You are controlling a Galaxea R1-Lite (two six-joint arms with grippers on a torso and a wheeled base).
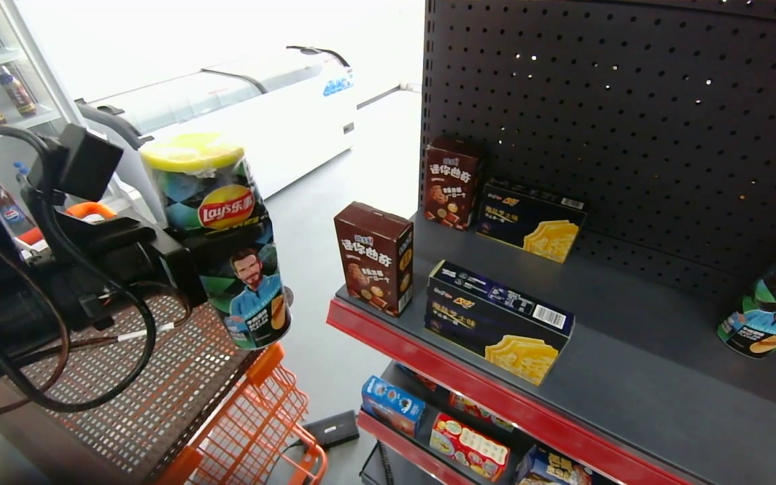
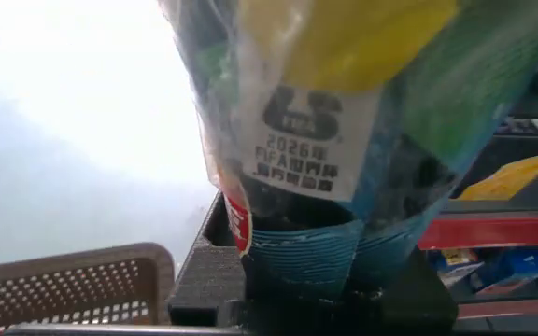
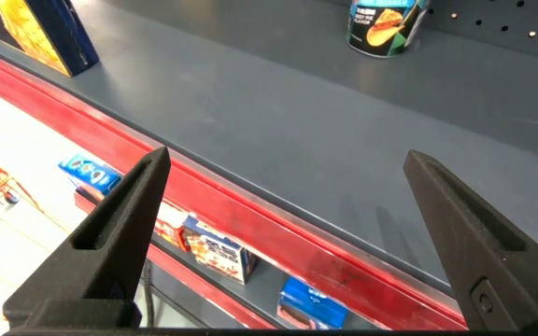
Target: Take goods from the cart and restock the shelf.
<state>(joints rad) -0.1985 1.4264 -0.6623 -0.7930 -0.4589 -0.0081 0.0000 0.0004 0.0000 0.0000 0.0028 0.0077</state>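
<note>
The chip can point(image 1: 230, 249) wears a glossy printed film under a smooth yellow plastic lid point(image 1: 191, 149), the blue box point(image 1: 496, 320) looks like glossy card, the shelf point(image 1: 637, 391) is matt grey, probably painted metal, and the cart point(image 1: 253, 417) is orange wire mesh.

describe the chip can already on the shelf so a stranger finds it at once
Find the dark shelf with the red front edge. At its right end, near the pegboard, stands a chip can. It is the only round thing there; its neighbours are boxes.
</note>
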